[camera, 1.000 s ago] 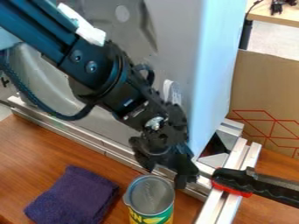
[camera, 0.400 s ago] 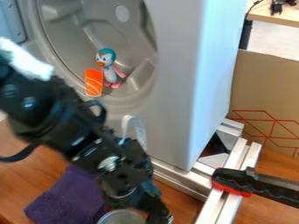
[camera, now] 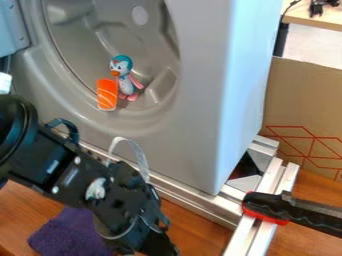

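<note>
The black gripper (camera: 148, 245) hangs low at the bottom edge of the camera view, left of centre, in front of the grey machine body. Just left of it a folded purple cloth (camera: 63, 235) lies on the wooden table, partly hidden behind the arm. Farther up, a toy penguin (camera: 125, 80) with a blue head stands in the rounded hollow of the machine. An orange piece with white stripes (camera: 107, 94) is upright beside the penguin's left side.
The grey machine's side wall (camera: 244, 85) rises at the centre right, with metal rails (camera: 200, 204) along its foot. A black and red clamp (camera: 267, 207) sits across the rails at right. Behind stands a cardboard panel (camera: 300, 105).
The arm has swung left and down, uncovering the penguin and orange piece. The green and yellow can, first near the gripper, shifted left and down between the two earlier frames.
</note>
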Available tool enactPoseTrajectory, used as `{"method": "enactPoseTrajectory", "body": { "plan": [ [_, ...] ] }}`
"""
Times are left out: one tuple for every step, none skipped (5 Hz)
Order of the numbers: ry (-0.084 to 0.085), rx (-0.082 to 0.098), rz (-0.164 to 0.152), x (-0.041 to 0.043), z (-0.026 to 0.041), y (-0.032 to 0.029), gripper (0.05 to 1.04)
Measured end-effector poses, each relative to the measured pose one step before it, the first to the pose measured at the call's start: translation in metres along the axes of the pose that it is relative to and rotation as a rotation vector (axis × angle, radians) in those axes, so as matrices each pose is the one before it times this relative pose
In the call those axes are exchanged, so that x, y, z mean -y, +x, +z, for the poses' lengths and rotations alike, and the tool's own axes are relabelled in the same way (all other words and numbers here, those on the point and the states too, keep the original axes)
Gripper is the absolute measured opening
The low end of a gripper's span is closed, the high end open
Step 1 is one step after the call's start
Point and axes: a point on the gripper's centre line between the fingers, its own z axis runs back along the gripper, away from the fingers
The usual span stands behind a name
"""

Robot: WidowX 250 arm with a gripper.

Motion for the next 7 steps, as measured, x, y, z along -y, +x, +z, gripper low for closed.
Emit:
{"method": "enactPoseTrajectory", "body": {
  "plan": [
    [-0.0145,0.0190,-0.0141,-0.01383,0.00612,0.02023,1.000],
    [-0.0041,0.0238,0.0002,-0.01564,0.01336,0.01071,1.000],
    [-0.0275,-0.1045,-0.1076,-0.01419,0.02234,-0.00332,1.000],
    [-0.0222,-0.1750,-0.0779,-0.01026,0.01901,-0.02720,1.000],
    [0.0393,-0.0725,0.0158,-0.01614,0.00233,-0.03299,1.000],
    [0.0619,-0.0257,0.0397,-0.01395,0.00070,-0.02021,1.000],
    [0.0407,0.0008,0.0566,-0.00941,0.00187,-0.01131,1.000]
  ]
}}
